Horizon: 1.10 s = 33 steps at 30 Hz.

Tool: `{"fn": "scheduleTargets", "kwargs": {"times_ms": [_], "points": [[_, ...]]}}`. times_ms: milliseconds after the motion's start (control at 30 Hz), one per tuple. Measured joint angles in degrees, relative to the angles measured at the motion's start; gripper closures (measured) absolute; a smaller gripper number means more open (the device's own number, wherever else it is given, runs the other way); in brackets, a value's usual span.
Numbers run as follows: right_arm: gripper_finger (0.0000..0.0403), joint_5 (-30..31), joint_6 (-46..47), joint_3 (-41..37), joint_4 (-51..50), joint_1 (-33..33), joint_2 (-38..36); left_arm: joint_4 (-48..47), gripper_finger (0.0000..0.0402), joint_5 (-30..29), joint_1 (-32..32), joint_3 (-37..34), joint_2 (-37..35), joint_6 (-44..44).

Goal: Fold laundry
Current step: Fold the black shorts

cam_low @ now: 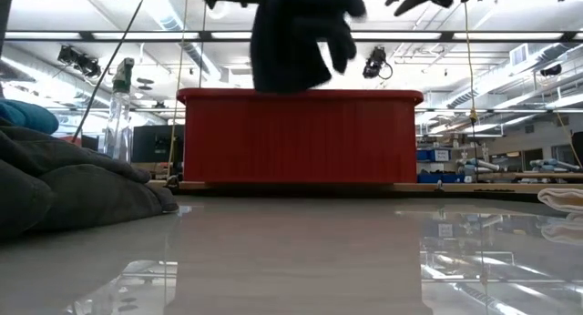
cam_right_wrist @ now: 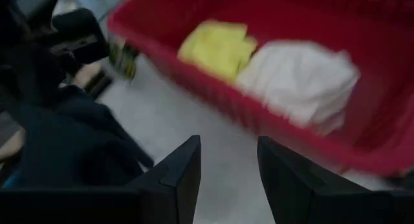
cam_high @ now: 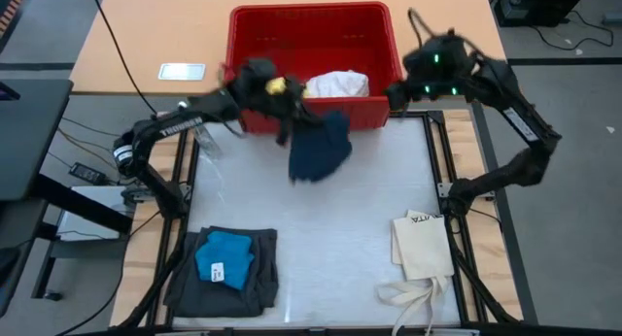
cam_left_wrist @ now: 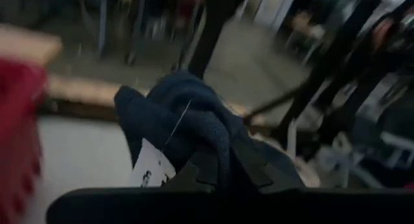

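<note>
A navy cloth [cam_high: 321, 147] hangs in the air in front of the red basket [cam_high: 311, 30], with my left gripper [cam_high: 290, 105] shut on it. In the low view the navy cloth [cam_low: 296, 37] is high above the table. In the basket lie a white cloth [cam_right_wrist: 301, 81] and a yellow cloth [cam_right_wrist: 217, 49]. My right gripper [cam_right_wrist: 229, 166] hovers open beside the basket's right end, with nothing between its fingers. At the near left, a bright blue piece [cam_high: 225, 258] rests on folded dark grey shorts [cam_high: 248, 287]. My left gripper pinches a bunched-up part of the navy cloth [cam_left_wrist: 207, 140] between its two fingers [cam_left_wrist: 252, 169], close to a white label [cam_left_wrist: 150, 171]. The fingers come roughly level from the table's left. The cloth is lifted clear of the table and hangs slack below the fingers.
A flat cream tote bag [cam_high: 420, 247] with long straps lies at the near right. The red basket [cam_low: 301, 137] stands along the far edge. The middle of the white table [cam_high: 340, 229] is bare.
</note>
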Motion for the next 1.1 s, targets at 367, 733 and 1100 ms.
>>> {"fn": "scheduleTargets", "kwargs": {"times_ms": [367,733,1100], "points": [[0.0244,-0.2,15.2,-36.5,13.1,14.9,-21.2,10.0,0.0385,-16.8,-19.2,-4.4,12.1,-7.4],[0.0244,0.0,29.7,-62.2,28.3,27.4,-30.4,8.7,0.0320,-22.5,-21.3,-16.5,19.2,-14.7],[0.0244,0.0,38.6,-76.5,51.9,36.6,-24.4,-0.8,0.0150,-21.7,-15.6,-19.9,10.5,-18.5]]}}
